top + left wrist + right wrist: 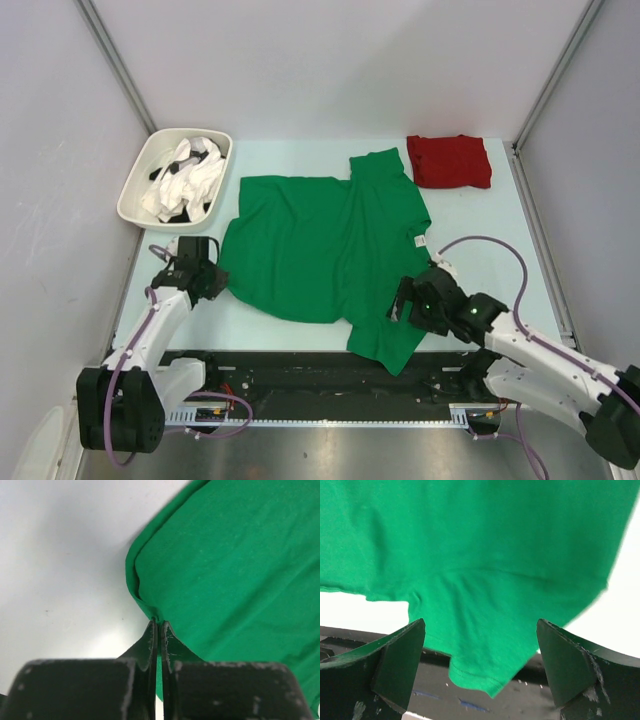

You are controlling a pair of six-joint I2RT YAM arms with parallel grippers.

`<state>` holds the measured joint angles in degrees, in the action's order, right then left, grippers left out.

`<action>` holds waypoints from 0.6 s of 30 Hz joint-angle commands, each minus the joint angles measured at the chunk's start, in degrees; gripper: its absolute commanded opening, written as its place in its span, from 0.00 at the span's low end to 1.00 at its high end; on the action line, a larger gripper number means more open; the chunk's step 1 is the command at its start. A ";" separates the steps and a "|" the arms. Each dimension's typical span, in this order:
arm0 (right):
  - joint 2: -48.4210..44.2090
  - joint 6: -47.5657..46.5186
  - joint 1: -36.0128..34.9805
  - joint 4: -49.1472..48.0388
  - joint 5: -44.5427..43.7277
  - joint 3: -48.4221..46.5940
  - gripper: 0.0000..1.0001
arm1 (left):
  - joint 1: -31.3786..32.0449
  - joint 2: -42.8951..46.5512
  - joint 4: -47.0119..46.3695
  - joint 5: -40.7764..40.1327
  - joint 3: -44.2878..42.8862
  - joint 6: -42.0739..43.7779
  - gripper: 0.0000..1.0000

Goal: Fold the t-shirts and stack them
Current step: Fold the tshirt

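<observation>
pinching the hem corner of the green shirt (325, 245), spread on the table (480, 225) beside the folded red shirt (450, 161), the left end effector (158, 625) needed a level lift while the right end effector (480, 660) gaped over a sleeve.

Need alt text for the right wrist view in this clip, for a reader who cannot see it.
A green t-shirt fills most of the frame, one sleeve hanging over the table's near edge above a dark rail. The right gripper is open, its two dark fingers wide apart on either side of that sleeve, not touching it. White table shows at right.
</observation>
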<state>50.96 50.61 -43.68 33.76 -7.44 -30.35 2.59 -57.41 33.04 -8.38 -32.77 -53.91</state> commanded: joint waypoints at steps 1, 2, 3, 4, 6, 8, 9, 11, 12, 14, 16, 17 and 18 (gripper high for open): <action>-7.79 9.05 -0.35 9.30 1.11 2.57 0.97 | -0.48 0.89 -1.74 2.23 -1.68 2.32 0.00; -8.68 9.85 -0.44 10.53 1.90 2.84 0.97 | -0.57 0.89 -2.36 3.01 -1.24 2.49 0.00; -10.25 10.64 -0.53 12.37 2.51 3.27 0.96 | -0.66 0.81 -3.06 3.19 -1.07 2.49 0.00; -10.96 11.96 -0.70 13.25 3.04 3.71 0.96 | -0.74 0.89 -3.41 3.46 -0.98 2.58 0.00; -12.89 13.54 -1.58 15.45 4.28 4.77 0.96 | -1.18 0.46 -4.55 4.25 -0.98 2.93 0.00; -14.13 15.91 -2.28 16.34 5.15 6.08 0.95 | -1.44 -0.07 -5.17 5.04 -1.06 3.11 0.00; -14.66 16.71 -2.98 17.04 5.59 6.53 0.95 | -1.53 -0.68 -5.44 5.74 -1.15 3.37 0.00; -16.50 19.42 -3.95 17.22 6.65 7.76 0.94 | -1.89 -0.95 -5.88 6.01 -1.06 3.55 0.00; -17.12 20.66 -4.48 17.31 6.83 9.33 0.93 | -1.97 -1.13 -6.66 6.36 -0.89 3.81 0.00; -18.79 22.42 -6.24 17.04 6.83 10.65 0.91 | -2.41 -1.83 -7.11 6.71 -0.62 4.08 0.00; -19.67 25.23 -7.99 16.34 6.83 12.85 0.91 | -2.41 -2.62 -7.90 7.50 -0.27 4.51 0.00; -20.28 26.20 -8.52 15.90 6.83 13.55 0.90 | -2.41 -2.88 -8.25 7.68 0.08 4.60 0.00; -20.46 27.51 -9.22 14.60 8.31 14.17 0.89 | -3.89 -3.15 -8.69 7.85 0.34 4.69 0.00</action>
<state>31.83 70.87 -50.61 48.88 -1.52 -18.22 0.69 -59.70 27.53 -2.50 -32.88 -50.89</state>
